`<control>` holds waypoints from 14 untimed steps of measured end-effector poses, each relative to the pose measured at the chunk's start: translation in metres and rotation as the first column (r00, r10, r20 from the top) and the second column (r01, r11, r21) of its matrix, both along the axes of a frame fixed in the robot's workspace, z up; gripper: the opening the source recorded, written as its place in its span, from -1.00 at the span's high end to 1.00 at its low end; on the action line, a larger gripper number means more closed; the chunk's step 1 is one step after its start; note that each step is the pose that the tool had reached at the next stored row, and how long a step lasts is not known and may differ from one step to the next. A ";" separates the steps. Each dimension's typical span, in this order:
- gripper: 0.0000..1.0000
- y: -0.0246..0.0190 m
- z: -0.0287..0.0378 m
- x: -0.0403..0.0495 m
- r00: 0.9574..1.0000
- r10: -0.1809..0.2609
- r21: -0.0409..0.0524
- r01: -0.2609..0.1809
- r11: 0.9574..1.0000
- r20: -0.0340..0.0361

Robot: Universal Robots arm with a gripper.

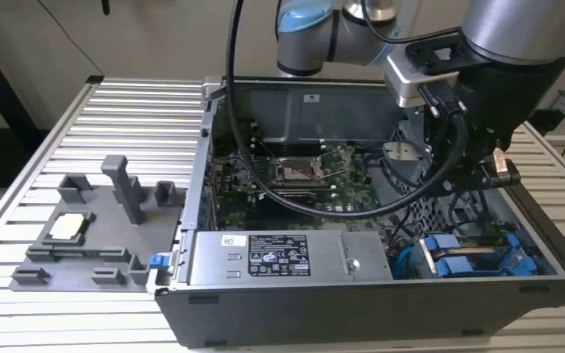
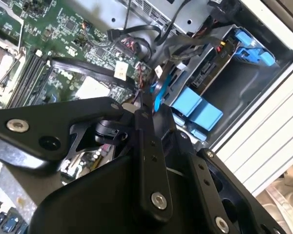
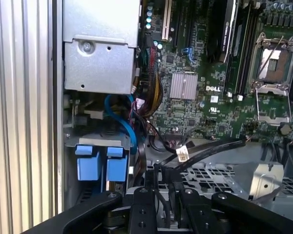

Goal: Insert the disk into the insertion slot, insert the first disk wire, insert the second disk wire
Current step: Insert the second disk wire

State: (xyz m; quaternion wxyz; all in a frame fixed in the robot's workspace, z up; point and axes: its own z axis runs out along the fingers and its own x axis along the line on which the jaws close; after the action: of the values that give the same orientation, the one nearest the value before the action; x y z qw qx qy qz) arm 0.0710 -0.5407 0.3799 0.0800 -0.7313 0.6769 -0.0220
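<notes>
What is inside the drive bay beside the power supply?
A blue carrier frame with two blue tabs, and a blue cable running in. The disk's metal body is partly visible beside them.

ribbed metal table (image 1: pixel 135 103): open computer case (image 1: pixel 361 309), grey fixture tray (image 1: pixel 106 232) beside.

Robotics laboratory bench: a ribbed aluminium tabletop (image 1: pixel 135 110) bears an open dark-grey metal computer case (image 1: pixel 361 309) and a grey plastic fixture plate (image 1: pixel 106 232); a silver, blue-capped robot arm (image 1: pixel 518 29) reaches over it.
</notes>
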 end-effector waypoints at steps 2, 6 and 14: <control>0.47 0.0003 -0.0029 -0.0014 1.000 0.000 0.000 0.000 1.000 0.010; 0.47 0.0012 -0.0085 -0.0027 1.000 0.001 0.000 -0.001 1.000 0.028; 0.47 0.0062 -0.0124 -0.0060 0.999 0.001 0.001 -0.001 1.000 0.043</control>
State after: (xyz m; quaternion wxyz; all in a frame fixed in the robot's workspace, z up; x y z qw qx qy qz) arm 0.0650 -0.5345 0.3675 0.0951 -0.7310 0.6747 -0.0373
